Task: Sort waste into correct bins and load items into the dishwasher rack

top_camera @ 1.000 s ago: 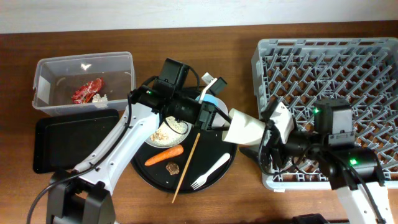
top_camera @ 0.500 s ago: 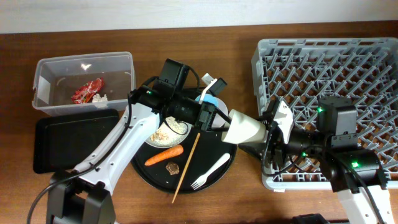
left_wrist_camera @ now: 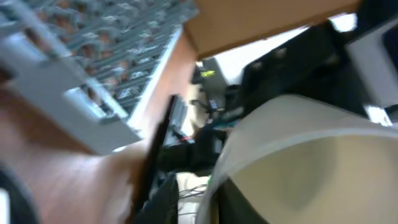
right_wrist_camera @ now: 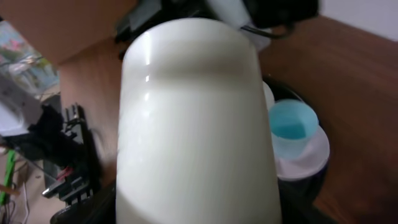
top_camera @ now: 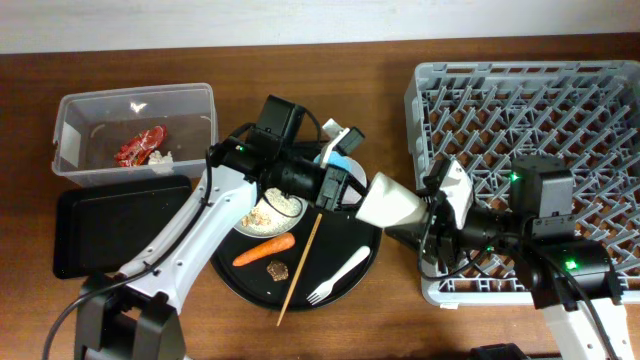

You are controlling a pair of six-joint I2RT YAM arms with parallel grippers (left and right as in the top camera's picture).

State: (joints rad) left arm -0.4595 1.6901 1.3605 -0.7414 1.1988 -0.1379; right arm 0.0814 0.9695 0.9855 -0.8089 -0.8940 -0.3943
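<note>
While the left arm rises from the near-left table edge and bends right over the round black tray, the left gripper sits at the mouth of the small white cup. The cup lies on its side, off the surface, between tray and dishwasher rack. The right arm lies over the rack's near-left corner, with the right gripper pointing left and the cup's narrow base end between its jaws.

Jaws: the right ones press the cup; cannot tell on the left side whether they press it or stand clear of it.

Views:
- Left wrist looks straight into the cup's pale interior, with a rack corner behind. Blurred.
- Right wrist is filled by the cup's outer wall. Beyond it, the light blue cup stands inside the pale small bowl; overhead barely shows that bowl.
- Only overhead shows the bins and waste.

Count:
- Two arms, one rack.
- One clear tub holding one red wrapper, and one black rectangular tray just beside it.
- On the round tray: one plate with rice, one carrot, one brown chunk, one white fork and one wooden stick.
</note>
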